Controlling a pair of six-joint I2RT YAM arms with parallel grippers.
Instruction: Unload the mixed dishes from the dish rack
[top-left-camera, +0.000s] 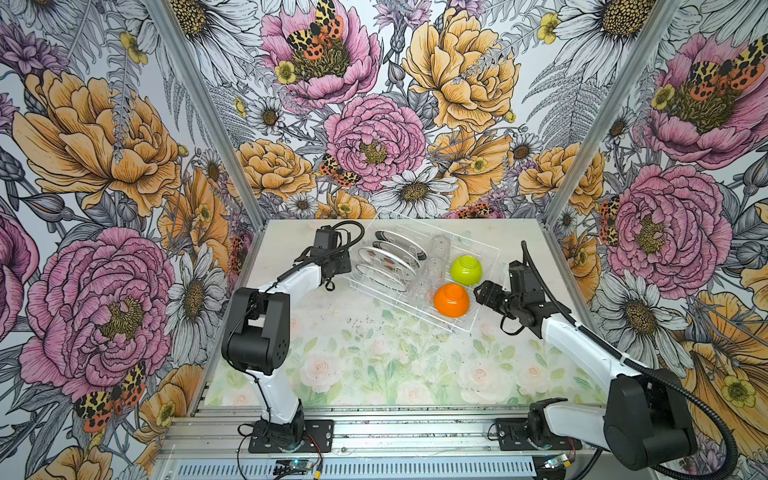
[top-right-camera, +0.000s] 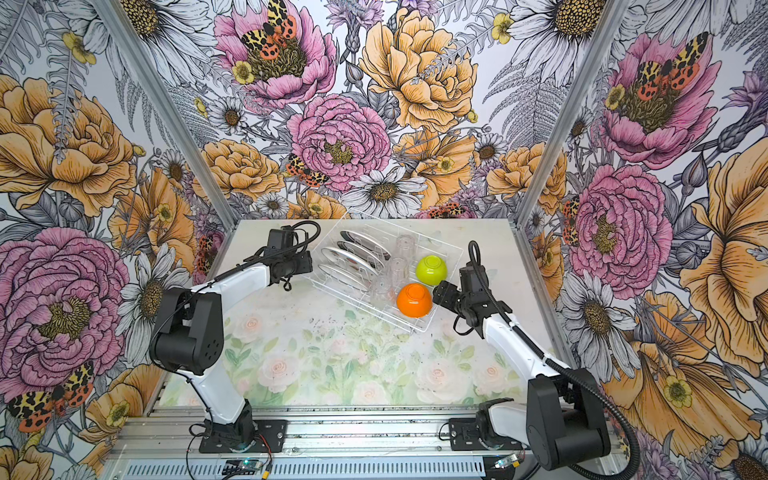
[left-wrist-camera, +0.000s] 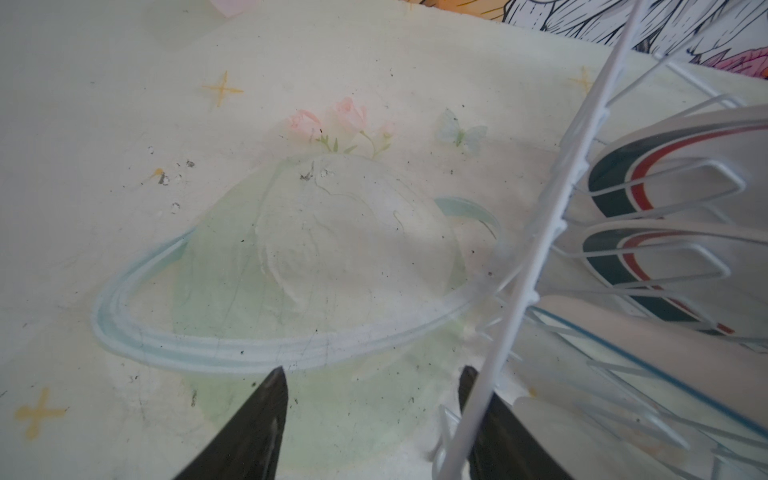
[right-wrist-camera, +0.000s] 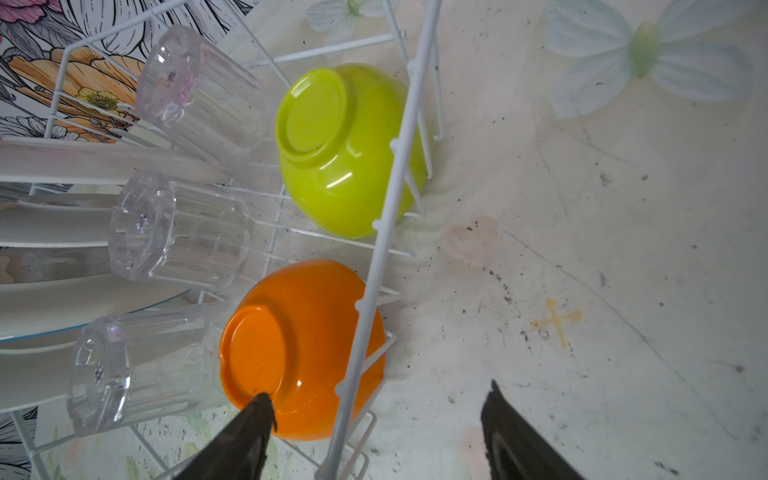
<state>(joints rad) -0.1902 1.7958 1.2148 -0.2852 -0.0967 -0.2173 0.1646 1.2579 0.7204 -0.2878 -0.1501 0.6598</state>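
So, in both top views the dish rack (top-left-camera: 465, 240) sits at the back of the worktop (top-left-camera: 374, 353), fully loaded: plates (top-left-camera: 386, 262), tumblers (top-left-camera: 434, 268), lime-green bowl (top-left-camera: 466, 270), orange bowl (top-left-camera: 451, 300). Left wrist view: left gripper (left-wrist-camera: 374, 370) at the rack's edge, jaws spread, holding nothing. Right wrist view: right gripper (right-wrist-camera: 379, 390) jaws released too, straddling the rack's rim beside the orange bowl.

Left end effector (left-wrist-camera: 374, 374) and right end effector (right-wrist-camera: 378, 390), jaws apart.
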